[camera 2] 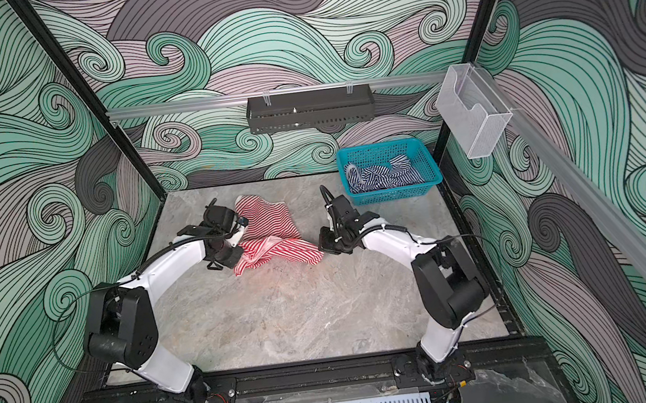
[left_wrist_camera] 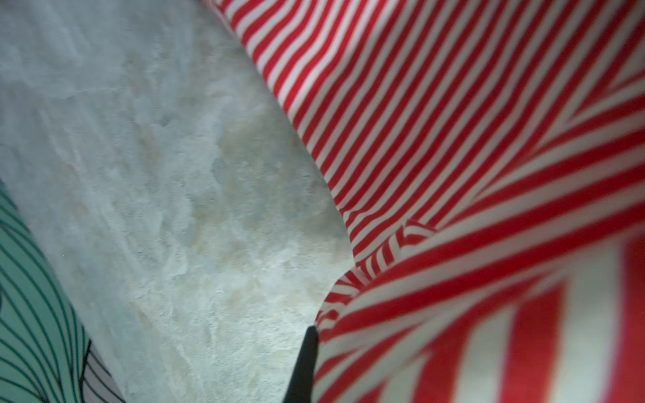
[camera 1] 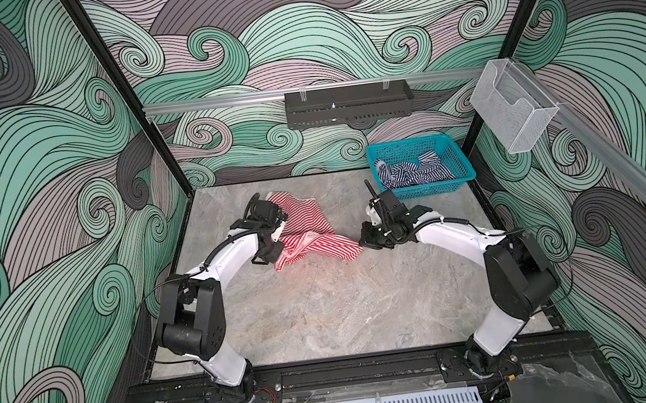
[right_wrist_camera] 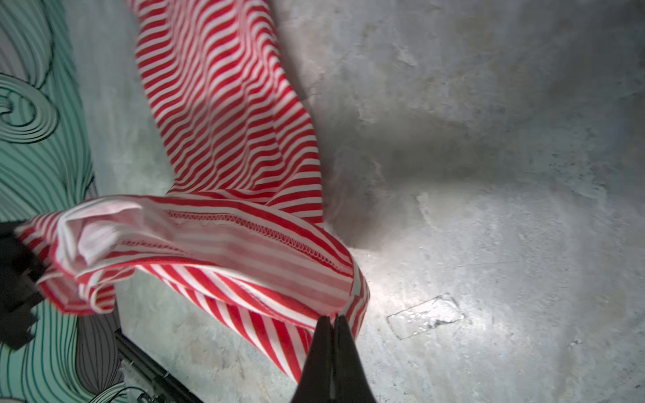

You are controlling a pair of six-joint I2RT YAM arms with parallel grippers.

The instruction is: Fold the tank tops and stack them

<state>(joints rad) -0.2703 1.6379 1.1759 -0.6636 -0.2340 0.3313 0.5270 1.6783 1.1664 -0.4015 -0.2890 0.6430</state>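
Red-and-white striped tank top (camera 1: 304,223) lies crumpled on the desk (camera 1: 327,315), its near edge strung along a 9-to-3 o'clock line between the arms. The left fingers (left_wrist_camera: 304,363) are clenched on its 9 o'clock end and the right fingers (right_wrist_camera: 321,352) on its 3 o'clock end, both equally near. The navy-and-white tank top (camera 1: 414,172) sits in the teal basket (camera 1: 406,144) at 1 o'clock.

Prob. lab robot cell: wave-print walls (camera 1: 15,165), alu rail (camera 1: 217,101), 2 bolted-down arms (camera 1: 232,257).
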